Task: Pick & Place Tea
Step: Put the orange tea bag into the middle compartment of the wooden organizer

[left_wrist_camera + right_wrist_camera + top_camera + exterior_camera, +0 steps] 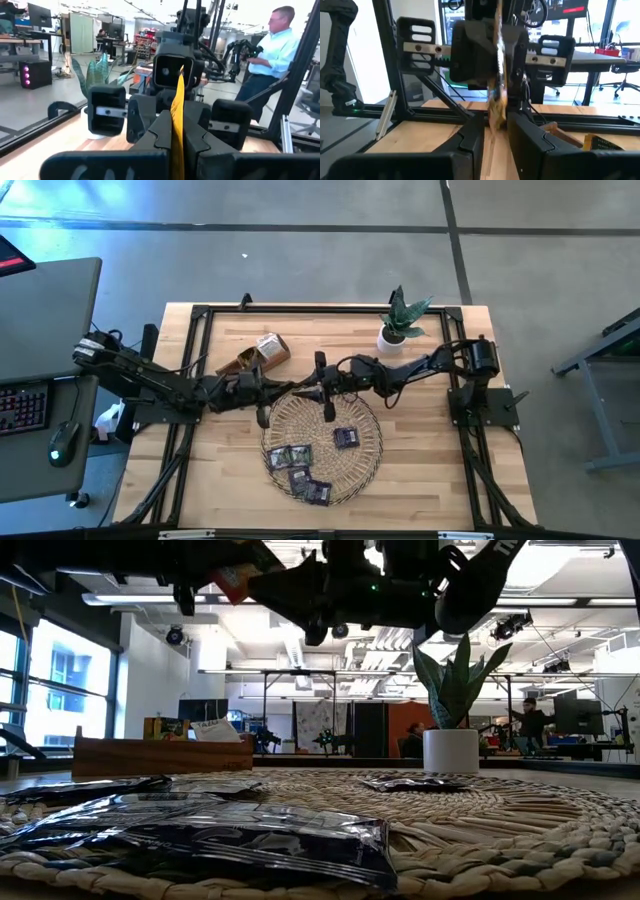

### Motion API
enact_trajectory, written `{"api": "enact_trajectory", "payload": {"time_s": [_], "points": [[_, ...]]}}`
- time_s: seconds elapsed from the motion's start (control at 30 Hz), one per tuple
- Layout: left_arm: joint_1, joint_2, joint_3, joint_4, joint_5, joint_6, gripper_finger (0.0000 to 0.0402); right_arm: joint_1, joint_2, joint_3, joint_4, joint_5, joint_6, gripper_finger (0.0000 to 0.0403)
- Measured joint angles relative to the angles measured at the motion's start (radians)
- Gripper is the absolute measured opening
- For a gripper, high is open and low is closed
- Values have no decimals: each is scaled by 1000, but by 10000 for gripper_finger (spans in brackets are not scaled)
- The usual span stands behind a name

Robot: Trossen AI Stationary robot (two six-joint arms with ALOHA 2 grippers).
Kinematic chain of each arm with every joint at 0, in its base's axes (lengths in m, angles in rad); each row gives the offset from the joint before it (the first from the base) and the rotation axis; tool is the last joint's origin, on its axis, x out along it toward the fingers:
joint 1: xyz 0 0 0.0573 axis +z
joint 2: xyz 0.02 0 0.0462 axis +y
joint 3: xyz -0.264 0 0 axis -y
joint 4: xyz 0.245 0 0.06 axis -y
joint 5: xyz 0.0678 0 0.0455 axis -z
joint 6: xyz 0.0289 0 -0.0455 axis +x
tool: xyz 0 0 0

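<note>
High view: potted plant (402,325) and wooden box (258,354) behind wicker tray (372,462).

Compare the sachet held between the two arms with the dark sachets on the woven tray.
The held sachet is yellow-orange, edge-on and lifted; the dark sachets are dark and lie flat on the woven tray. The left gripper pinches the held sachet; nothing holds the dark sachets. Both are small flat packets.
</note>
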Motion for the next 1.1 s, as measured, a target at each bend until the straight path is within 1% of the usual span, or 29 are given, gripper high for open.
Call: {"api": "enact_trajectory", "payload": {"time_s": [0.17,0.27,0.37,0.5,0.67,0.73,0.8,0.87,1.0,1.1], "points": [[0,0,0,-11,-10,2,1,0,0,0,11,-4,0,81],[1,0,0,-29,-17,0,1,0,0,0,12,-4,-8,71],[1,0,0,-40,-21,-1,1,0,0,0,12,-3,-24,50],[1,0,0,-52,-21,-1,1,1,0,0,13,-2,-27,10],[1,2,-2,-63,-25,-8,2,4,-2,1,-36,26,-27,13],[1,3,-2,-80,-23,-9,6,6,-3,3,-73,28,-27,7],[2,3,-2,-110,-24,-22,20,9,-4,3,-107,29,-27,5],[2,2,-2,-143,-46,-36,41,13,-3,1,-143,40,-21,8],[2,1,-1,-212,-49,-102,95,33,0,0,-174,70,-24,5],[2,2,0,-263,-46,-147,135,41,0,1,-260,75,-16,6]]}}
